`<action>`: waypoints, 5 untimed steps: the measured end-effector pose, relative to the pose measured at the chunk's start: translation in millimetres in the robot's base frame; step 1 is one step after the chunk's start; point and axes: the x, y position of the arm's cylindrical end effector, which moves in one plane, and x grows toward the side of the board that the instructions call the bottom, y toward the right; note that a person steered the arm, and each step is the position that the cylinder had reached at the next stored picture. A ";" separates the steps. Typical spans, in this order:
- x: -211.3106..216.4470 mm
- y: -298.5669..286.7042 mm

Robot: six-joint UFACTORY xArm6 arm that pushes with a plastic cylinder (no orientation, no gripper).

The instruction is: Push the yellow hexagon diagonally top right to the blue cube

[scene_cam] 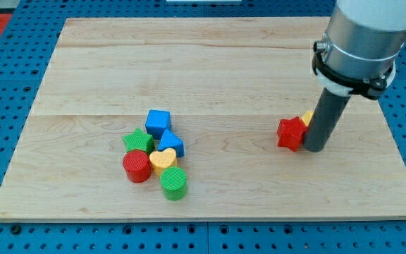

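Note:
My tip point(314, 148) rests on the board at the view's right. The yellow hexagon point(306, 118) sits just to its upper left, mostly hidden behind the rod, with only a small corner showing. A red star-shaped block point(291, 133) touches the rod's left side. The blue cube point(158, 121) stands far to the left, at the top of a cluster of blocks near the board's lower middle.
The cluster below the blue cube holds a second blue block point(172, 144), a green star point(137, 140), a red cylinder point(137, 166), a yellow heart point(163, 160) and a green cylinder point(174, 183). The wooden board point(203, 63) lies on a blue pegboard.

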 end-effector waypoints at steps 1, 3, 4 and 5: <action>-31.7 -22.2; -8.9 -34.1; -2.6 13.2; -18.7 49.9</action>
